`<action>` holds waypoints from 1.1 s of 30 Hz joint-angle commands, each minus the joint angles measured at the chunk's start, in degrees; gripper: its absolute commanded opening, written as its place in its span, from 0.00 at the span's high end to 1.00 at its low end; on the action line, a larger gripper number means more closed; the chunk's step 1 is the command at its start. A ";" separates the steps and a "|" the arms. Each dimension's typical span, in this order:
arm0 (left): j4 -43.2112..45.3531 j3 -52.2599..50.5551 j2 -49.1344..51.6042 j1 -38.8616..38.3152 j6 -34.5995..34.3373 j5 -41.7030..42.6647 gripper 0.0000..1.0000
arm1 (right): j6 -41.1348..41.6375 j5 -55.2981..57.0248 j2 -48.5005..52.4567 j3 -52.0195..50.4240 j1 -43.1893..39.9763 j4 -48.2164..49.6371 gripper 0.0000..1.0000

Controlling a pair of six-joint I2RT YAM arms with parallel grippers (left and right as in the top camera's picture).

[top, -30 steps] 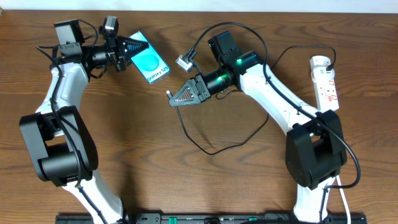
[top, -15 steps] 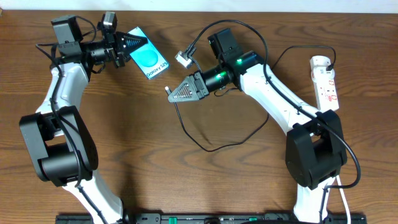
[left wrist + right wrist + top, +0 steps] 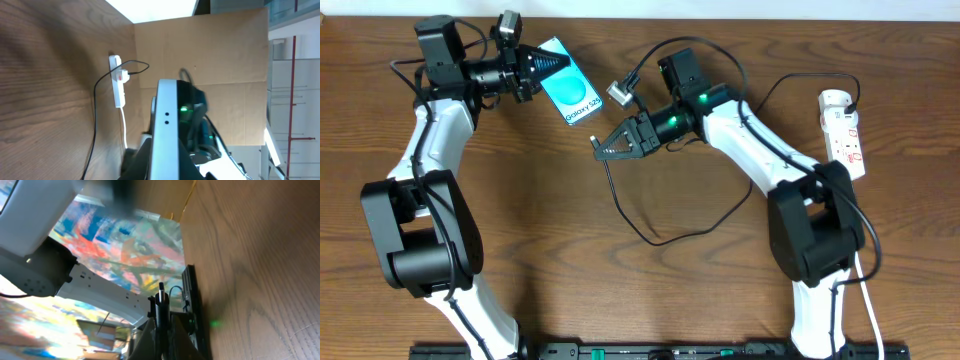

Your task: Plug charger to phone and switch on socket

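The phone, cyan-blue screen up, is held above the table at the back left by my left gripper, which is shut on its end; in the left wrist view its silver edge stands between the jaws. My right gripper is shut on the charger connector, whose tip points left toward the phone with a gap between them. The thin black charger cable loops over the table and runs to the white socket at the far right, where its plug sits; the socket also shows in the left wrist view.
A thicker robot cable runs to the silver camera on the right wrist. The white power-strip cord runs down the right edge. A cardboard wall stands behind the table.
My left gripper lifted and swung the phone right. My right gripper turned and moved slightly down with the connector, closing the gap to the phone.
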 commanded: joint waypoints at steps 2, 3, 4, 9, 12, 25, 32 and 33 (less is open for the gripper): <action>0.72 0.42 -1.22 0.20 -2.10 1.95 0.93 | 0.22 -5.03 1.25 0.66 -0.13 1.44 0.99; 0.72 0.42 -1.22 0.20 -2.10 1.95 0.93 | 0.22 -5.22 1.25 0.68 -0.13 2.01 0.99; 0.74 0.42 -1.22 0.20 -2.10 1.95 0.93 | 0.26 -5.31 1.25 0.68 -0.13 2.29 0.99; 0.96 0.42 -1.22 0.20 -2.08 1.95 0.93 | 0.24 -5.35 1.25 0.68 -0.31 2.91 0.99; 1.16 0.42 -1.22 0.20 -2.08 1.97 0.92 | 0.70 -5.38 1.25 0.68 -0.31 3.78 0.99; 1.57 0.42 -1.22 0.20 -2.08 1.97 0.93 | 10.80 -5.38 1.25 0.68 -1.55 14.36 0.99; 1.57 0.42 -1.22 0.20 -2.08 1.97 0.93 | 13.16 -5.38 1.25 0.68 -1.53 17.11 0.99; 1.57 0.42 -1.22 0.20 -2.05 1.97 0.93 | 13.16 -5.38 1.25 0.68 -1.53 17.11 0.99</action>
